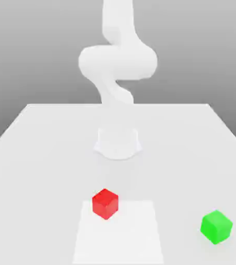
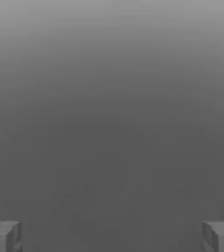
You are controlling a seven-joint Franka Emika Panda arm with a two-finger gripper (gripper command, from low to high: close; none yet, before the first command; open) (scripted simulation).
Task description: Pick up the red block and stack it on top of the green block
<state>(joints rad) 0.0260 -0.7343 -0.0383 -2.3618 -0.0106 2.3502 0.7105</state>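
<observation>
The red block (image 1: 105,203) sits on the white table (image 1: 42,155), near the front and a little to the exterior view's left of centre. Further toward the exterior view's right, and slightly nearer the front edge, rests the green block (image 1: 216,226); a wide gap separates the two cubes. In the hand view my gripper (image 2: 112,237) is open, its two grey fingertips (image 2: 5,236) standing far apart with nothing between them, against a plain grey background. Neither block is touched by anything.
The white arm (image 1: 117,59) rises from its round base (image 1: 118,143) at the middle of the table, behind the blocks. A paler square patch (image 1: 119,235) marks the table surface under and in front of the red block.
</observation>
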